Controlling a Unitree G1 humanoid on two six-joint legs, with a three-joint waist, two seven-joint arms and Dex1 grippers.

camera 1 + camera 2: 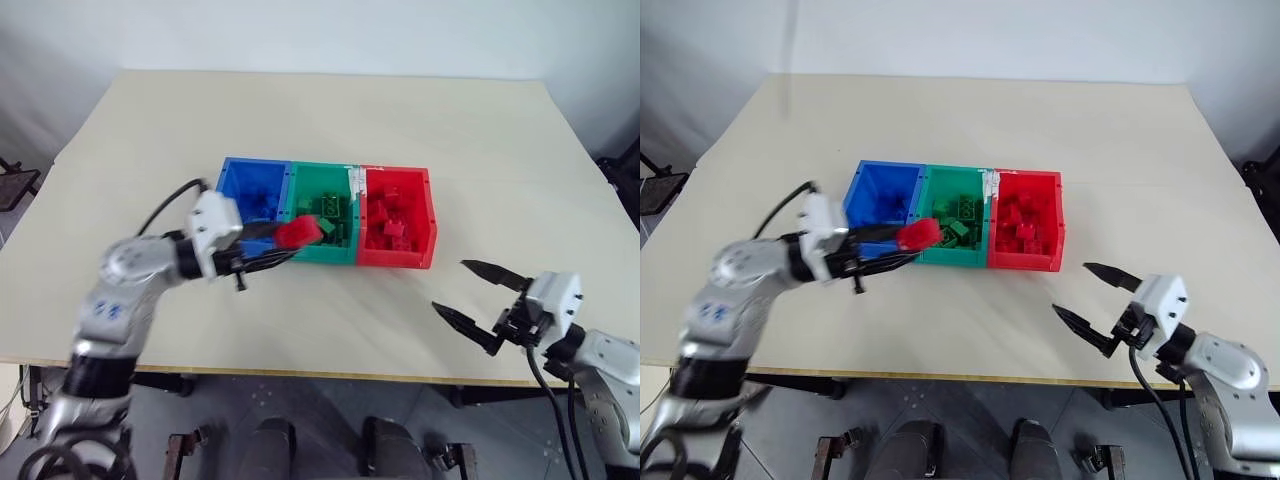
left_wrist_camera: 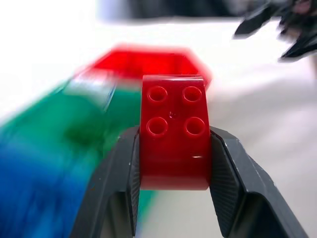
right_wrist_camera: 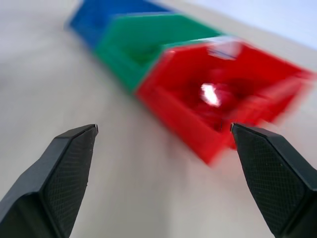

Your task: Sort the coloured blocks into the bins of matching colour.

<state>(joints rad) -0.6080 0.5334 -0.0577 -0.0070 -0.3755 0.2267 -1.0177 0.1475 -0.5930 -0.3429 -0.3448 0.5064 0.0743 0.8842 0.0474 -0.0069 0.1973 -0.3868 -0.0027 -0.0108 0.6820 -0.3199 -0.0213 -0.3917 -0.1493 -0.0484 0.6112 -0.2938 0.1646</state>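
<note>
- We see our left hand (image 2: 173,163) squeezing a shiny red block (image 2: 173,134) with four round studs, over the green bin's (image 1: 322,250) front edge.
- Our right hand (image 1: 478,292) is wide apart above the counter (image 1: 330,120), holding nothing.

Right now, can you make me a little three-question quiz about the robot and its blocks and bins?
1. True or false: the left gripper is shut on a red block.
2. Which bin stands in the middle of the row: A blue, B green, C red?
3. Fill in: the right gripper is ____ and holds nothing.

Key:
1. True.
2. B: the green bin stands between the blue bin and the red bin.
3. Open.
</note>
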